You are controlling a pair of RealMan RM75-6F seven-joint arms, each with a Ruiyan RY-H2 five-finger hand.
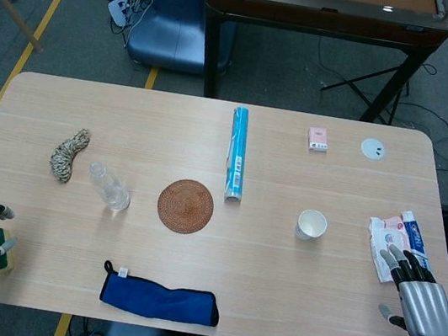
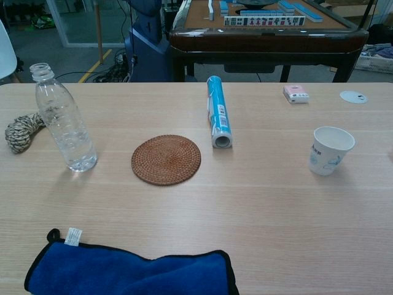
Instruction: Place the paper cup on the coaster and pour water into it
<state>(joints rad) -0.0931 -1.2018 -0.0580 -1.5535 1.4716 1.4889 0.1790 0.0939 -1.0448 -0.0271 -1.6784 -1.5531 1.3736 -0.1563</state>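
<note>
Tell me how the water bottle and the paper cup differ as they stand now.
The water bottle is clear plastic, tall and narrow-necked; the paper cup is white, opaque, short and wide-mouthed. The bottle stands left of the woven coaster, the cup well to its right. Both are upright, open-topped, off the coaster and untouched by either hand.

No lettering can be read in either view; the paper cup (image 2: 330,150) bears a faint blue pattern, too small to make out; the blue tube (image 2: 218,110) carries white print, blurred beyond reading; the pink box (image 2: 296,93) and the packet (image 1: 396,240) at the right edge of the table show markings, illegible; the cloth's white tag (image 2: 73,236) bears faint print, unreadable.
</note>
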